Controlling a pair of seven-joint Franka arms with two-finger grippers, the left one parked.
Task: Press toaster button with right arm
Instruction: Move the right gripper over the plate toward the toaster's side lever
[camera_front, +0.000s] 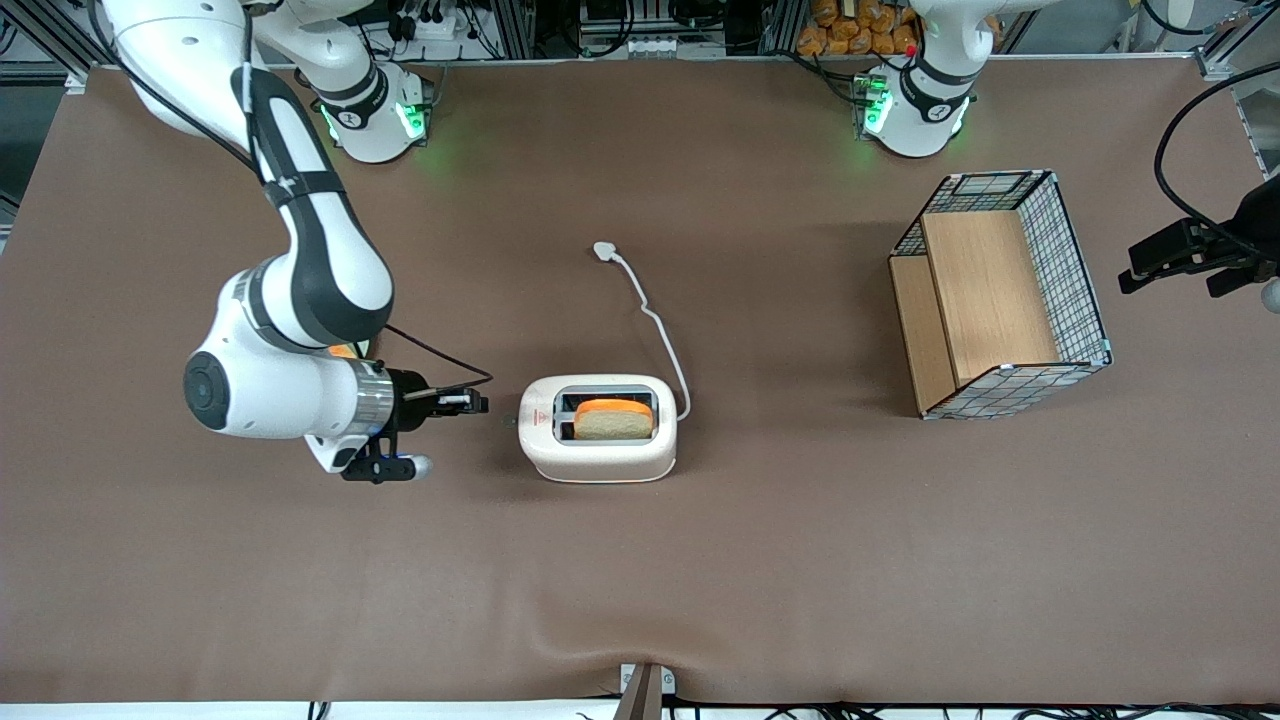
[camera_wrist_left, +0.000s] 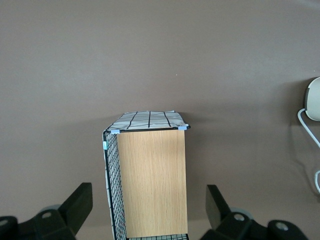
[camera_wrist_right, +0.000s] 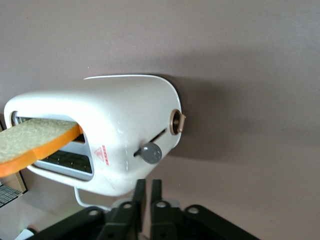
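Toaster (camera_front: 600, 450), glossy white rounded plastic, sits mid-table just ahead of the hand (camera_front: 478, 403), narrow end facing it. Button (camera_wrist_right: 151, 153), small grey round knob, juts from that end at a dark slot, close to the fingertips but apart; a brass-ringed dial (camera_wrist_right: 176, 122) is beside it. Hand slim, black, fingers together, gripping nothing. One slot holds a bread slice (camera_front: 613, 419) with an orange crust. White cord (camera_front: 655, 320) trails off to a plug (camera_front: 604, 250). Brown cloth table (camera_front: 640, 580). Wire-and-wood basket (camera_front: 1000, 295) stands well away, toward the parked arm's end.
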